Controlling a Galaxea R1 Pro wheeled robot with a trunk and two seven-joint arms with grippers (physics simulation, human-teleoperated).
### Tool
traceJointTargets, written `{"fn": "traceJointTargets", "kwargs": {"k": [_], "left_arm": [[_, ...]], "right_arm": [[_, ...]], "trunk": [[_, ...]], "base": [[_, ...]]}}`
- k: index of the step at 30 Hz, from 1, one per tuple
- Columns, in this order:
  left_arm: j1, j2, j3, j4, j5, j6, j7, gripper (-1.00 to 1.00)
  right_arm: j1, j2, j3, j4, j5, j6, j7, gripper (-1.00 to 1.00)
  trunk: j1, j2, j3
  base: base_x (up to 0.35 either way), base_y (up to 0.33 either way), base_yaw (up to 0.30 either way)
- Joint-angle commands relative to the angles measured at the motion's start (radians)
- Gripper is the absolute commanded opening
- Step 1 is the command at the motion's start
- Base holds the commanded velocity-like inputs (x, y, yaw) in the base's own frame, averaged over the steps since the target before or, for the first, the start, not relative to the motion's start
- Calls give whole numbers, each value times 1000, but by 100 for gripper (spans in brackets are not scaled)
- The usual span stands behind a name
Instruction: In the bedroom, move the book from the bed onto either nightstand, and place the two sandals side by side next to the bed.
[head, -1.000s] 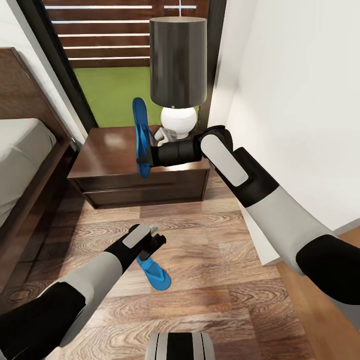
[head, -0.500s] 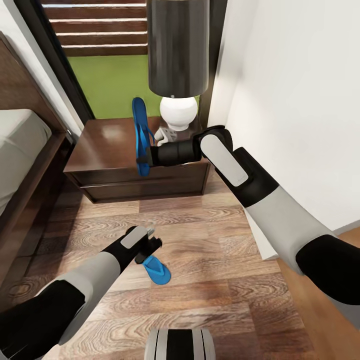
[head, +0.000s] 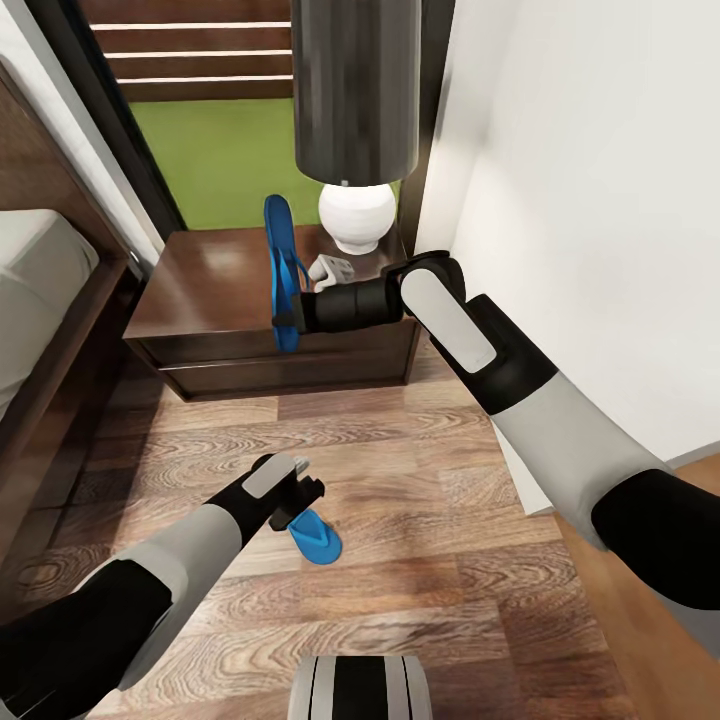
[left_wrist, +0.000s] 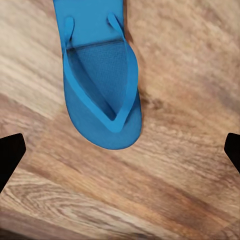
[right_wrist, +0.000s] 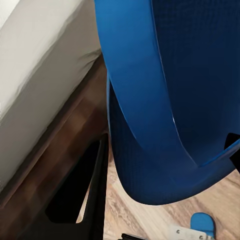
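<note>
View has slid down since a second ago; arms unmoved. Right claw (head: 287, 322) grips one sandal (head: 279, 262) upright before the nightstand (head: 215, 300). Left claw (head: 297, 497), wide open, hovers over the floor sandal (head: 317, 540). Pairing pending.

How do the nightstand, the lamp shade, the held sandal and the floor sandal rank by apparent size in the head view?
1. nightstand
2. lamp shade, though it is cropped at the top
3. held sandal
4. floor sandal, partly hidden by the left gripper
</note>
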Motion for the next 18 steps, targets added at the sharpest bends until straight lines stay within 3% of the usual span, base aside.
{"fn": "traceJointTargets", "kwargs": {"k": [1,14,18], "left_arm": [[-1,1,-6,-1,3,3,5,100],[-1,0,-6,-2,5,4,0,100],[-1,0,-6,-3,6,3,-2,100]], "right_arm": [[-1,0,0,1,9,3,11,-100],[-1,0,0,1,9,3,11,-100],[-1,0,0,1,9,3,11,-100]], "trunk": [[0,0,-1],[0,0,-1],[2,-1,-16]], "base": [[0,0,0],[0,0,0],[0,0,0]]}}
